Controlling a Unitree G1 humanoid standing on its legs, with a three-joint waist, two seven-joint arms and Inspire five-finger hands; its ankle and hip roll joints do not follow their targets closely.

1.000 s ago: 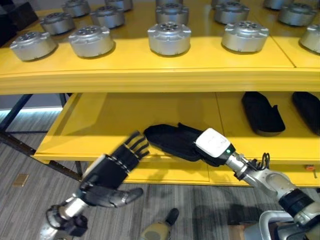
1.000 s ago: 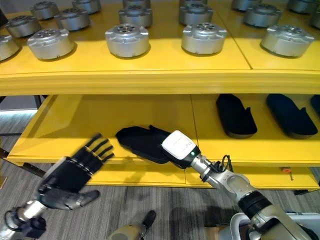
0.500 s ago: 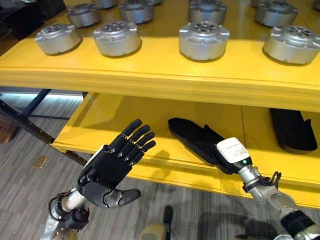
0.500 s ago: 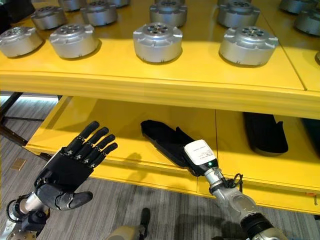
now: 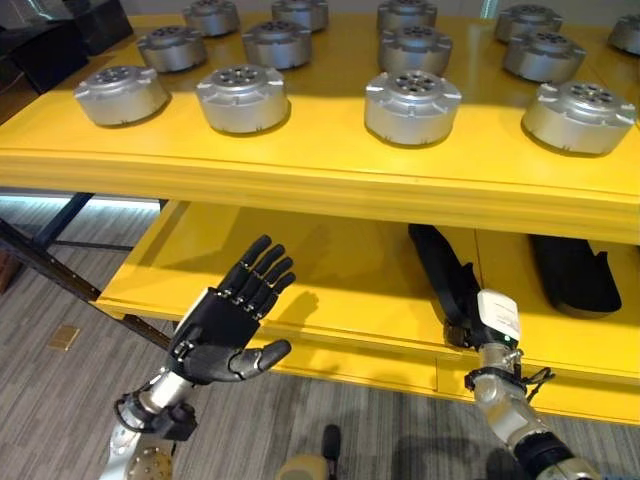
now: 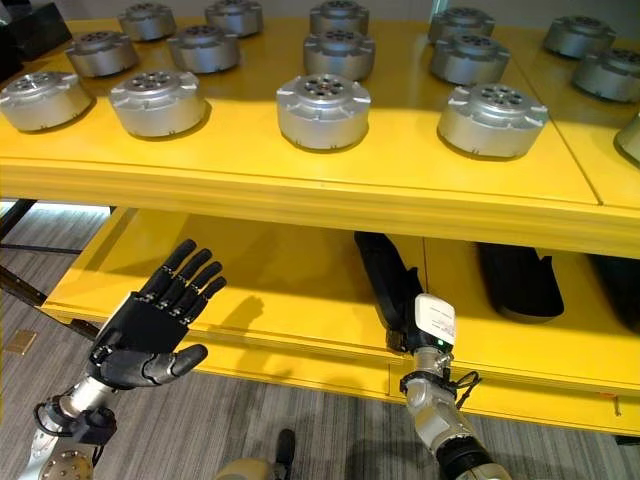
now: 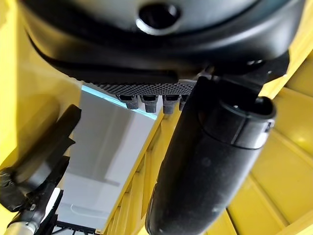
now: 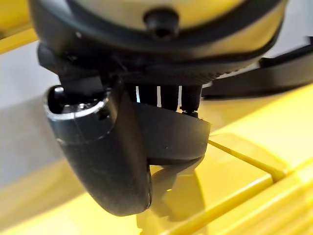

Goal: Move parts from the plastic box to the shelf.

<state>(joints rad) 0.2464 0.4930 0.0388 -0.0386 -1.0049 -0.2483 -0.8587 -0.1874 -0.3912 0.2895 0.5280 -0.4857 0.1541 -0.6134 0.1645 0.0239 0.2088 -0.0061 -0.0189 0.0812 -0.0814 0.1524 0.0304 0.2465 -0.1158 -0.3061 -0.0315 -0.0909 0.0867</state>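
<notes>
The left hand point(image 5: 225, 335) is hovering in front of the yellow shelf point(image 5: 300, 150), palm facing inward, fingers point(image 5: 255, 275) spread wide and straight, holding nothing. Its wrist view is showing the thumb point(image 7: 210, 161) standing clear of the fingers. Round silver parts point(image 5: 411, 106) are sitting in rows on the upper board. On the lower board point(image 5: 340, 290), the right hand point(image 6: 410, 320) is gripping a black part point(image 5: 440, 270); the wrist view is showing its thumb point(image 8: 105, 156) and fingers closing on that dark piece. Further right, another black part point(image 5: 570, 270) is lying flat.
</notes>
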